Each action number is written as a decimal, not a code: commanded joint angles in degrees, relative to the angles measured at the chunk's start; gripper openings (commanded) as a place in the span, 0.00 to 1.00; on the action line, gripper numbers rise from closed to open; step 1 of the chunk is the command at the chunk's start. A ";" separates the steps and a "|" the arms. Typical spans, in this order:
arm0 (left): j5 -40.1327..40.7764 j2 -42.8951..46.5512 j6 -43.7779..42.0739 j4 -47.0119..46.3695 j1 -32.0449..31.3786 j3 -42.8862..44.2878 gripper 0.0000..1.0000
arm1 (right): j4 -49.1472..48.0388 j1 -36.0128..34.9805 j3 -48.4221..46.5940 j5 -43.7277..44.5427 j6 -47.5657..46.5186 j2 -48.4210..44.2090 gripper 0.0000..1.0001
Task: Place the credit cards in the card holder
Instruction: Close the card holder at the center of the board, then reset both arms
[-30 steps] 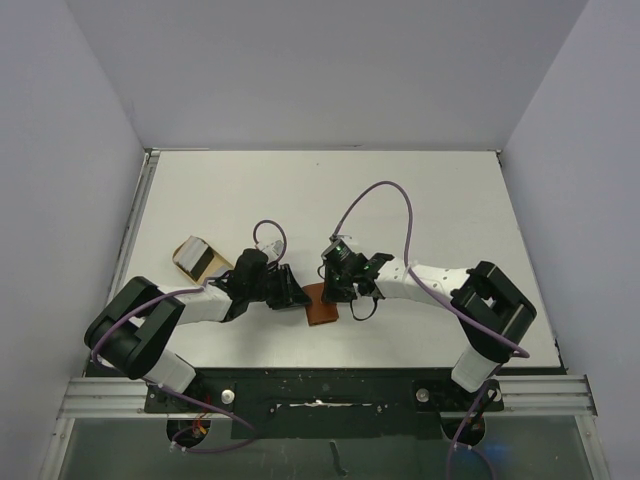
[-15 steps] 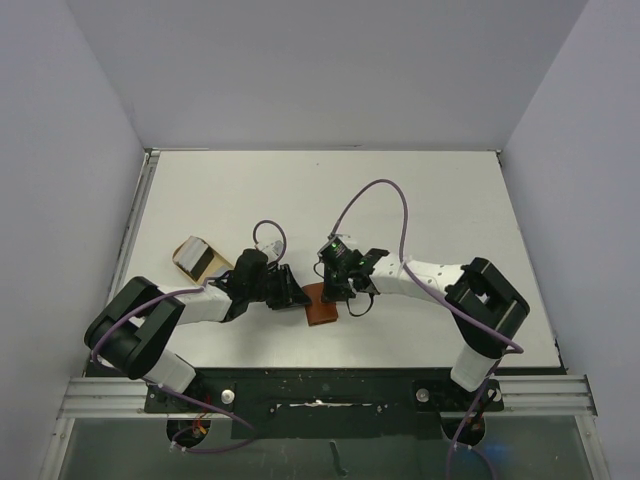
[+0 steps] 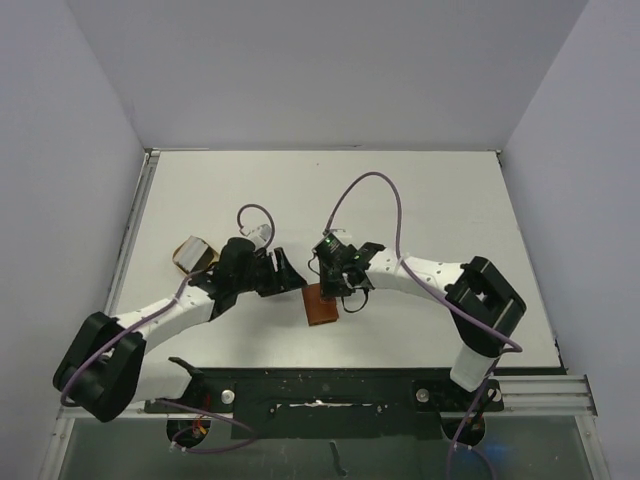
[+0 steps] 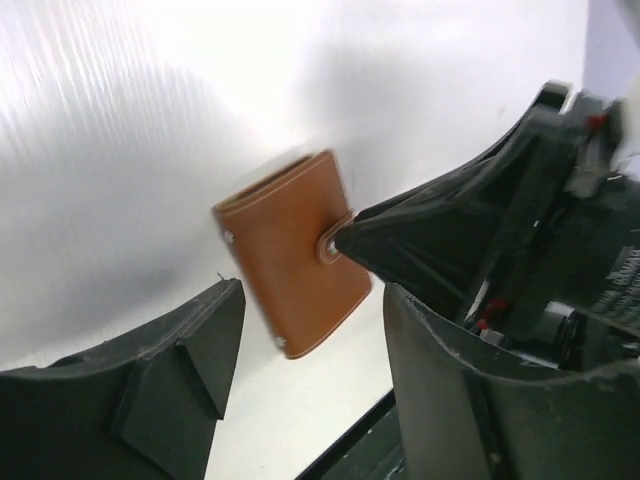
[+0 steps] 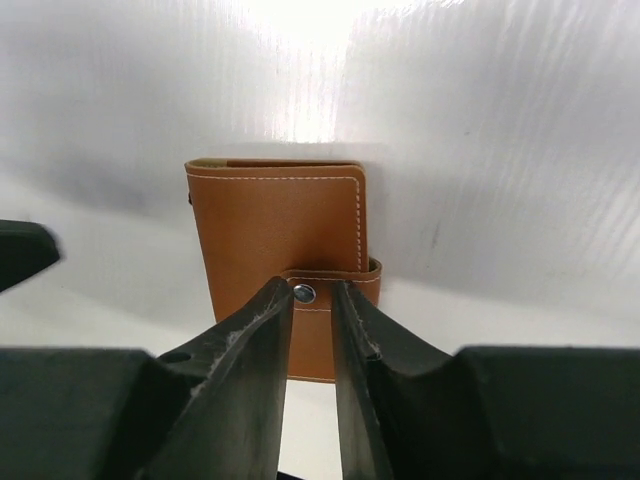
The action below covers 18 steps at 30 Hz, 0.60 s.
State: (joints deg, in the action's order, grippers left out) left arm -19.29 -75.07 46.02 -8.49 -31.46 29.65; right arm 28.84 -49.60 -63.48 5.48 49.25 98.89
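Closed card holder [image 5: 275, 225] under your right gripper [image 5: 311, 300].
Jaws narrowly parted astride its snap [image 5: 304, 293]; left gripper [image 4: 312, 295], ten o'clock, wide, empty.

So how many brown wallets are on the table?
1. The brown wallet lies snapped shut near the table's front middle, at the right gripper's fingertips; another could be hidden.

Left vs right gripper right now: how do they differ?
The left gripper has its fingers wide apart; the right gripper leaves only a narrow gap. The left gripper hangs beside the wallet, clear of it; the right gripper's tips sit at the wallet's snap. Shared: both aim at the closed wallet.
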 commanded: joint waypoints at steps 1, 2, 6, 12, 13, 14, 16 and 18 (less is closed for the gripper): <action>5.84 8.07 -6.39 11.70 1.26 8.63 0.61 | 1.36 0.56 -3.07 6.91 -2.79 -7.37 0.26; 7.08 9.45 -7.32 14.20 1.41 11.16 0.62 | 1.53 0.80 -2.86 8.03 -2.76 -9.03 0.29; 11.88 14.06 -10.46 21.97 1.64 16.90 0.65 | 1.76 1.55 -1.88 12.18 -2.76 -16.13 0.39; 15.70 20.46 -10.69 27.03 1.78 22.29 0.70 | 3.41 2.28 -1.53 17.97 -3.59 -26.24 0.77; 16.83 21.36 -10.41 27.85 1.84 23.08 0.71 | 4.13 2.38 -1.70 18.86 -3.63 -27.69 0.85; 17.49 22.35 -10.21 28.46 1.84 24.05 0.71 | 4.87 2.45 -1.80 19.88 -3.72 -29.07 0.90; 17.72 24.65 -10.71 29.17 1.84 25.65 0.71 | 6.03 2.49 -1.46 21.71 -3.64 -32.11 1.00; 17.71 27.06 -12.43 29.05 1.84 26.88 0.72 | 6.14 2.50 -0.29 22.82 -3.47 -34.81 0.98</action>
State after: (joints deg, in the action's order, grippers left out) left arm -3.95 -52.64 36.49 19.14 -29.89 51.59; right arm 33.56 -47.29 -63.77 22.09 46.22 69.30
